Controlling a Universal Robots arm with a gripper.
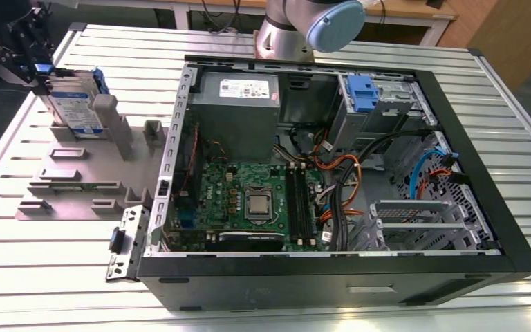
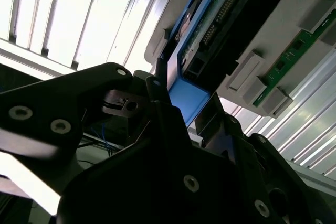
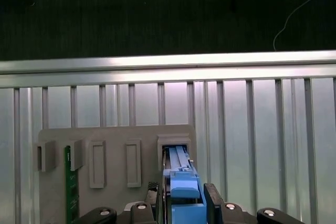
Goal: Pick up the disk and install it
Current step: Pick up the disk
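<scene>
- In the upper left of the exterior view, the gripper [image 1: 41, 69] is clamped on the blue-framed top edge of the disk [image 1: 70, 104].
- The disk stands upright in a grey holder [image 1: 72, 181], which leaves that edge free to grasp, outside the open computer case [image 1: 510, 228].

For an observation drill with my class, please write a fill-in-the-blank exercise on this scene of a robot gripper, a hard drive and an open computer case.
The flat silver hard drive in its blue plastic bracket stands on edge in the ____ plastic holder, outside the open black computer case.
The gripper is at the drive's ____ edge.
A thin ____ circuit strip stands in the same holder.
The plastic caddy inside the case is ____.
Missing words: grey, top, green, blue.
</scene>
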